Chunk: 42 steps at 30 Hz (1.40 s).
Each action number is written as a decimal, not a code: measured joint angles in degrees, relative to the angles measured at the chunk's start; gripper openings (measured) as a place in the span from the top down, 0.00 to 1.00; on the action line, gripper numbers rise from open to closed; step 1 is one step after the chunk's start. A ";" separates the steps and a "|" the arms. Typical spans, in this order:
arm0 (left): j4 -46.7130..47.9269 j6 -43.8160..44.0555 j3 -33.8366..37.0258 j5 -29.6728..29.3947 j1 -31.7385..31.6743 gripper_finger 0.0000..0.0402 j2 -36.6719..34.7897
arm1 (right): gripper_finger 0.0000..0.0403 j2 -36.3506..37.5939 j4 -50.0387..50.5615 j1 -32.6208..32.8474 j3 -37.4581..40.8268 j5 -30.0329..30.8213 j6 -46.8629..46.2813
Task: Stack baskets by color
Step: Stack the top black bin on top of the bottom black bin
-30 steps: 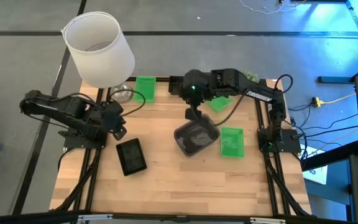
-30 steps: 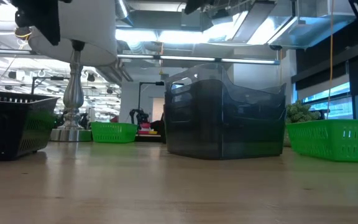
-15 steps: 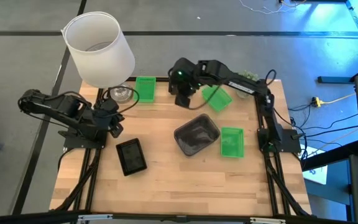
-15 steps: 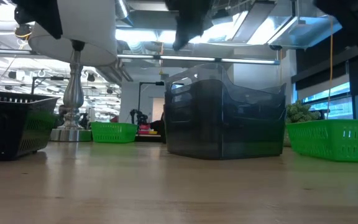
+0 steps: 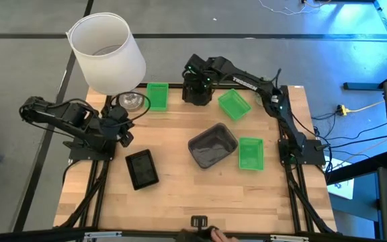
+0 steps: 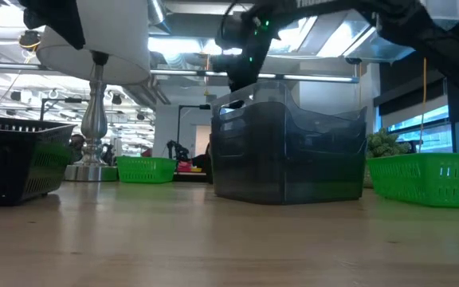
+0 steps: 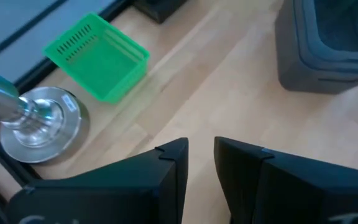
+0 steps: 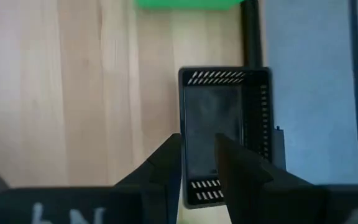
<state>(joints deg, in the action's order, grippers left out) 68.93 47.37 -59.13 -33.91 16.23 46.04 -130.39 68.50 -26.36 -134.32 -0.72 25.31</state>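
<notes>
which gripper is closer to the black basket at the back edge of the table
Right. The right gripper hangs directly over that black basket, fingers pointing down at it. The left gripper waits well off, near the table's left edge.

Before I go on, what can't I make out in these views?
- High view: the right arm hides the far black basket; the wrist views show it.
- Low view: the grey basket blocks the table behind it.
- Low view: the near black basket is cut off by the picture's edge.

Overhead looks down; low level; wrists close.
</notes>
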 joint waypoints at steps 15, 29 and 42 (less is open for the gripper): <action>0.02 0.04 0.00 -3.19 -0.09 0.83 0.00 | 0.76 -8.03 3.05 -5.10 0.00 -7.96 10.98; 0.02 0.07 -0.02 -4.13 -0.09 0.83 0.00 | 0.76 -10.83 4.76 -5.84 0.51 -8.46 11.25; 0.02 0.24 -0.01 -4.14 -0.09 0.83 0.01 | 0.76 -10.99 4.18 -6.47 1.57 -8.39 12.93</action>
<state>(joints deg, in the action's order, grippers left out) 68.95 47.62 -59.15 -38.05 16.14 46.05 -141.39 72.68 -32.83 -132.75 -9.11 38.24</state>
